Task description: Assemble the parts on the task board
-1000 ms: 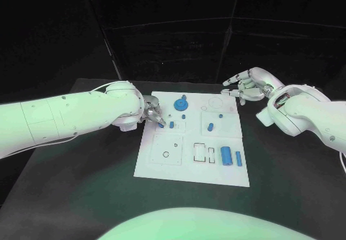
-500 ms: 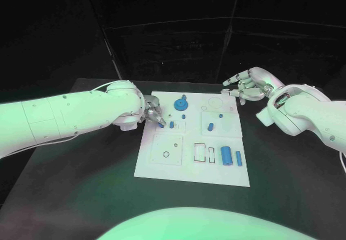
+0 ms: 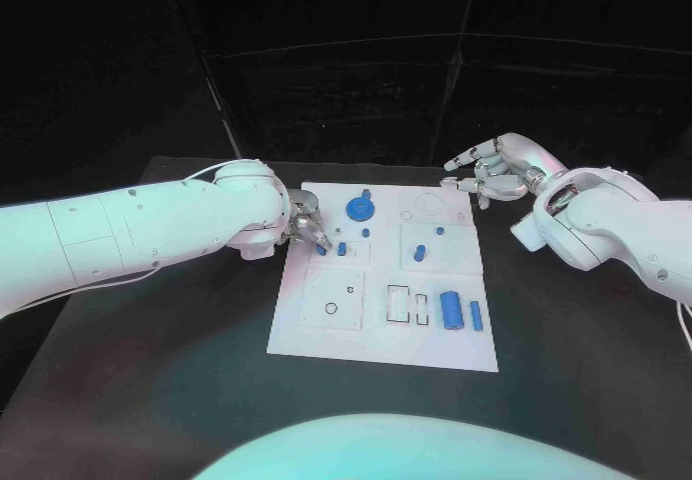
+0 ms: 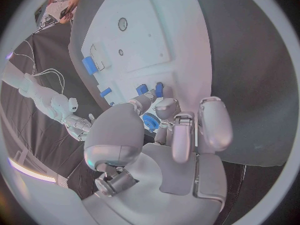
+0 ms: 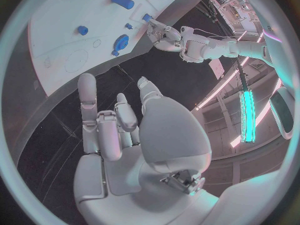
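While the flat white plastic task board [image 3: 378,330] lies mid-surface so both arms reach it | my left robot hand [image 3: 304,226] sits at its left edge, fingertips seemingly pinching a small blue peg [image 3: 320,249], probably to seat it | my right robot hand [image 3: 490,170] hovers spread, empty, off the far right corner.

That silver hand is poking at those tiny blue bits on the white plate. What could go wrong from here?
The left hand has its fingertips right at two small blue pegs near the task board edge; a slip might tip one or flick it onto the black table. Its fingers could also brush the round blue part close by.
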You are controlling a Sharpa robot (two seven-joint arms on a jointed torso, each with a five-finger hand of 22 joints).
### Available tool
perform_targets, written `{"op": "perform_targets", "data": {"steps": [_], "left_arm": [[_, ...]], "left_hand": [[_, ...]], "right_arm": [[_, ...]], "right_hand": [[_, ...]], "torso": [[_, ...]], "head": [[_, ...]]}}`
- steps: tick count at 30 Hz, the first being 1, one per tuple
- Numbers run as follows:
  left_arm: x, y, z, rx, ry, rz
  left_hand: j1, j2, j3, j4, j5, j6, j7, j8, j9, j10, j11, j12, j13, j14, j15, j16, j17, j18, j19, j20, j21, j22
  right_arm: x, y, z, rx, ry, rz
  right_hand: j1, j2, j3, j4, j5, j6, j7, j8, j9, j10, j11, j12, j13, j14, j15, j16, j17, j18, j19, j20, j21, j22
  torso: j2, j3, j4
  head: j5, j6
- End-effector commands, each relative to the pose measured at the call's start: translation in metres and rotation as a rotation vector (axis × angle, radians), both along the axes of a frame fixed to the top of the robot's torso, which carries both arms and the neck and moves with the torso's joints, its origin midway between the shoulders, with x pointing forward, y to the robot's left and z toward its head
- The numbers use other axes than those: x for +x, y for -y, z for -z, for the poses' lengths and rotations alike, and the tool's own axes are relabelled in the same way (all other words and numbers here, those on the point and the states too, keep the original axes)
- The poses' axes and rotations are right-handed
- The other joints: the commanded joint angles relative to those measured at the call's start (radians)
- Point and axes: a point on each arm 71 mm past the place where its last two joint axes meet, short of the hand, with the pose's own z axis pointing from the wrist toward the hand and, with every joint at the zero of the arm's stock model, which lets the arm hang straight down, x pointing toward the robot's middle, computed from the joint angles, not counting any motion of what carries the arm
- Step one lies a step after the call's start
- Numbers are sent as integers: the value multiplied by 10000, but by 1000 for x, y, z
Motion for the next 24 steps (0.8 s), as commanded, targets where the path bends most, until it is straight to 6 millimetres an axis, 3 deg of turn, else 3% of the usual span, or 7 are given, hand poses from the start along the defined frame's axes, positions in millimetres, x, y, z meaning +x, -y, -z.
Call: {"op": "perform_targets", "data": {"steps": [1,8,24], "left_arm": [[-2,1,4,258,-282,129],[-1,1,4,245,-231,70],[2,-1,4,197,-78,-112]], "left_hand": [[-238,-56,-259,143,-10,87,-58,69,26,62,-41,81,43,1038,-69,31,2635,-157,170,-78,82,77],[-358,-81,-600,287,-8,158,-108,129,51,82,-90,69,-4,1038,-112,31,2635,-169,198,-112,138,153],[-711,-238,-1639,690,-10,299,-165,318,141,154,-135,138,59,1038,-152,31,2635,-194,235,-162,218,278]], "right_arm": [[0,0,-2,60,70,-52],[0,0,-2,61,76,-36],[0,2,-2,85,75,-4]], "right_hand": [[30,59,-43,16,50,-42,-23,33,-7,-46,-34,32,0,531,-62,-29,298,76,-48,-28,-41,6],[29,59,-45,18,49,-44,-22,33,-7,-46,-34,32,1,531,-62,-28,300,78,-53,-28,-46,-5],[-4,39,-98,51,42,-71,-17,32,-12,-61,-28,23,-20,529,-60,-37,286,78,-53,-29,-56,-19]], "torso": [[-3,-3,10],[-7,2,-15],[-4,-8,12]], "head": [[-10,-7],[-27,1],[-52,22]]}}
